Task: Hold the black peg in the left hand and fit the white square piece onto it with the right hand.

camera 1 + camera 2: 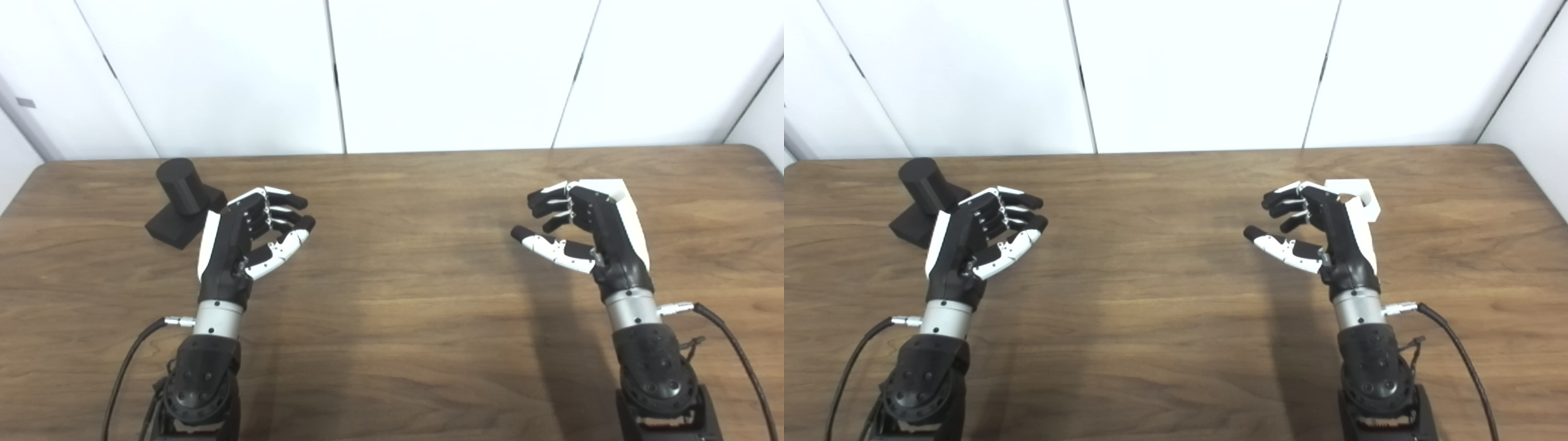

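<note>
Wood-grain counter (392,294) spreads under both my arms, running from the near edge up to a white panelled wall (453,73) at the far side. My left hand (236,239) hovers over the left part of the counter, palm turned toward the middle, its fingers (285,211) loosely curled and apart from the thumb, holding nothing. Just beyond it, at the far left, lies the black peg (184,199): a round cylinder rising from a flat square base. The base rests on the counter and the cylinder stands upright on it, its round end face pointing up. The back of my left hand overlaps the peg's near right corner in both views, so I cannot tell whether they touch.

My right hand (1323,229) mirrors the left on the right part of the counter, palm toward the middle, fingers (1283,205) bent and spread from the outstretched thumb, with nothing between them. The white square piece (1363,199) sits on the counter just behind and to the right of this hand, mostly hidden by it. In the right eye view its top face shows part of a round hole that opens upward. I cannot tell whether the hand touches the piece.

The two hands are well apart, with bare counter between them.
</note>
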You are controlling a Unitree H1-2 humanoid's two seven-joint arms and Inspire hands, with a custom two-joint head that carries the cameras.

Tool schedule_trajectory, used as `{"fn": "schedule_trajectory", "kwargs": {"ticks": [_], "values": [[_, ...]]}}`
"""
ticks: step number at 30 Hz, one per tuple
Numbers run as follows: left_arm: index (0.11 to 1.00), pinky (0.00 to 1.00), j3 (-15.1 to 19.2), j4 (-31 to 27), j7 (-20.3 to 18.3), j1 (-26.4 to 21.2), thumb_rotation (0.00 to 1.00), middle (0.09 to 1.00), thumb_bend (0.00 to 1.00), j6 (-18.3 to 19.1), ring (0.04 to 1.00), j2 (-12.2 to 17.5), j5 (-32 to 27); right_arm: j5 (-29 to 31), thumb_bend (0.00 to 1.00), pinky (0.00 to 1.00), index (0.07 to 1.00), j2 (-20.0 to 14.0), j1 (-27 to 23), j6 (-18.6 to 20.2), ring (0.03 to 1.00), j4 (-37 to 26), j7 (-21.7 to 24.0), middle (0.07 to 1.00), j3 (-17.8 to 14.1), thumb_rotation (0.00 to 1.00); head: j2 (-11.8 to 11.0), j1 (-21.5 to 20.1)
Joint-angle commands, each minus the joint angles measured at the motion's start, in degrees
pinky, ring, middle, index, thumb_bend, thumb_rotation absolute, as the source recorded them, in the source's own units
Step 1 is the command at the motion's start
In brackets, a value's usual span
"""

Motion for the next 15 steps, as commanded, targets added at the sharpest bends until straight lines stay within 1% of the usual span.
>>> {"fn": "schedule_trajectory", "kwargs": {"ticks": [1, 8, 10, 13, 14, 15], "values": [[0.499, 0.43, -0.1, -1.1, -0.1, -2.3, 0.06, 0.613, 0.50, -2.0, 0.536, 0.4, 0.0, 0.2, 0.50, 0.45, 0.494, -0.5, -1.8, -2.2, 0.580, -1.5, -0.8, 0.626, -0.2, 0.14, 0.1, -0.1], [0.499, 0.44, 0.1, -0.7, -0.3, -2.3, 0.06, 0.614, 0.50, -2.4, 0.541, 0.6, -0.4, 0.1, 0.50, 0.45, 0.494, -0.2, -1.9, -2.5, 0.572, -1.1, -0.9, 0.624, 0.2, 0.14, -0.2, 0.1], [0.499, 0.44, 0.1, -0.5, -0.2, -2.3, 0.06, 0.611, 0.50, -2.6, 0.541, 0.6, -0.4, 0.2, 0.50, 0.45, 0.494, -0.1, -1.9, -2.6, 0.570, -1.0, -1.0, 0.622, 0.2, 0.14, -0.3, 0.7], [0.499, 0.44, -0.1, -0.5, -0.2, -2.1, 0.06, 0.608, 0.50, -2.5, 0.537, 0.3, -0.2, 0.3, 0.50, 0.46, 0.494, -0.4, -1.7, -2.7, 0.575, -0.9, -0.9, 0.624, 0.0, 0.13, -0.6, 5.0], [0.499, 0.44, -0.3, -0.6, -0.2, -2.1, 0.06, 0.609, 0.50, -2.4, 0.541, 0.1, -0.1, 0.4, 0.50, 0.46, 0.494, -0.7, -1.6, -2.7, 0.579, -1.0, -0.8, 0.626, -0.2, 0.13, -0.8, 6.7], [0.499, 0.44, -0.6, -0.6, -0.1, -2.0, 0.06, 0.609, 0.50, -2.4, 0.541, -0.2, 0.0, 0.7, 0.50, 0.47, 0.495, -0.9, -1.5, -2.6, 0.583, -1.1, -0.6, 0.628, -0.4, 0.13, -1.2, 9.4]]}}
